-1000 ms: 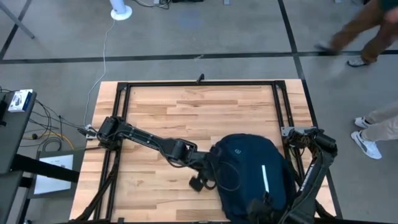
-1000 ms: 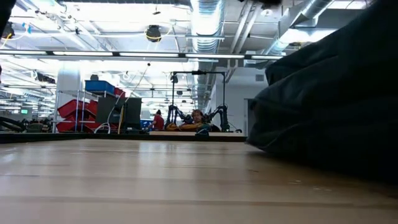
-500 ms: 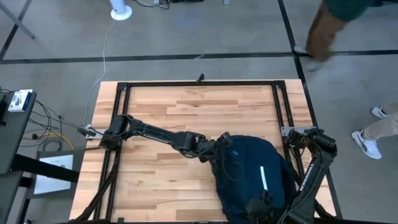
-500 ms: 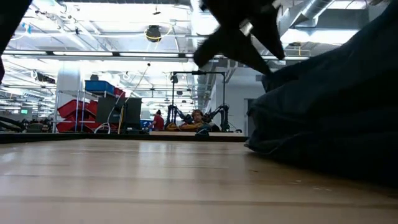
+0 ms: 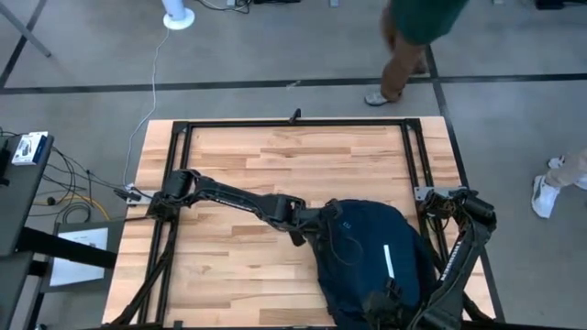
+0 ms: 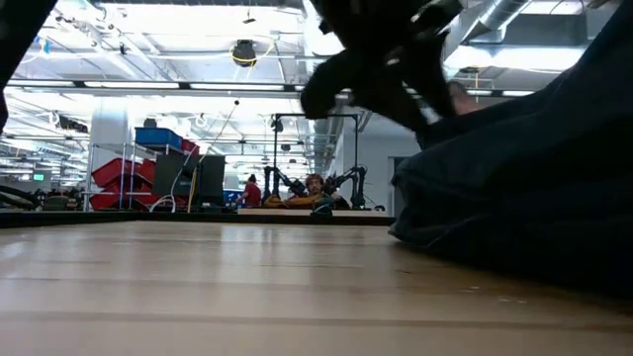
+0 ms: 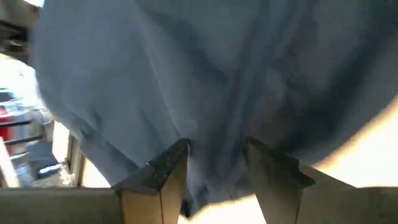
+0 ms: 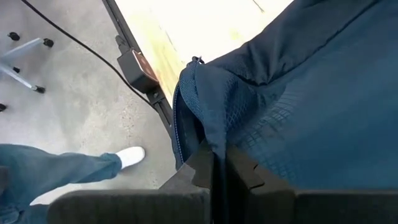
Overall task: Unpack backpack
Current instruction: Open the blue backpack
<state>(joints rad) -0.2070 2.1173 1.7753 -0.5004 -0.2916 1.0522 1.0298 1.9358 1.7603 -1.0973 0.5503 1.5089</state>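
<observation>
Swung inward, my left gripper (image 5: 316, 229) stood spread against the backpack (image 5: 371, 257) while my right gripper (image 8: 214, 167) pinched its fabric; nothing lay unpacked on the counter (image 5: 257, 165).

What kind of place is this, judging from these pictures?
Probably a robotics lab or workshop in an industrial hall: exposed ceiling ducts, a second robot rig across the room, and a wooden table on a bare concrete floor.
</observation>
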